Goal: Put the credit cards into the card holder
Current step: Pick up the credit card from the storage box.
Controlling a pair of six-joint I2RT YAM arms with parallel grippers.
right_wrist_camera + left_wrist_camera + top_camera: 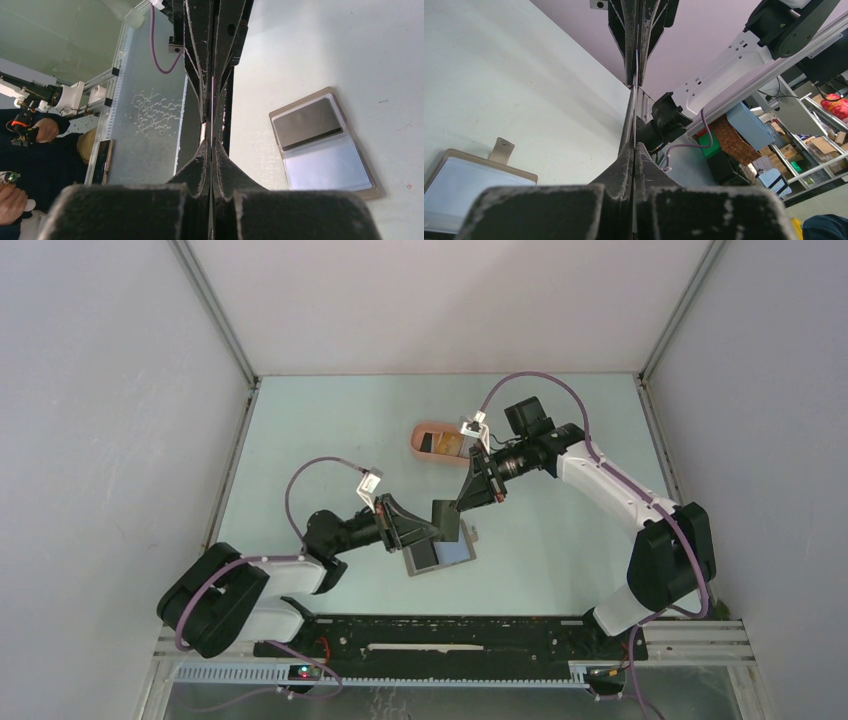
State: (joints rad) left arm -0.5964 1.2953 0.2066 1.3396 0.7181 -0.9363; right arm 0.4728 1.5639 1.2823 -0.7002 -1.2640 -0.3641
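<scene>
The left arm reaches low from its near-left base toward the middle. Its left pincer [430, 528] is pressed together on the near-left edge of a black card [447, 518], which is held roughly flat above the tabletop [560, 540]. Right beneath the card lies the opened card holder [458, 553]. The right pincer [464, 502] pinches the card's far-right edge, its arm stretching in from the near right. Farther back, a pink tray [420, 432] holds more cards [445, 444].

Grey card holder [458, 552] open flat mid-tabletop, dark card [306, 123] in one pocket, second dark card [447, 518] held roughly flat above it, other cards [440, 443] toward far edge
</scene>
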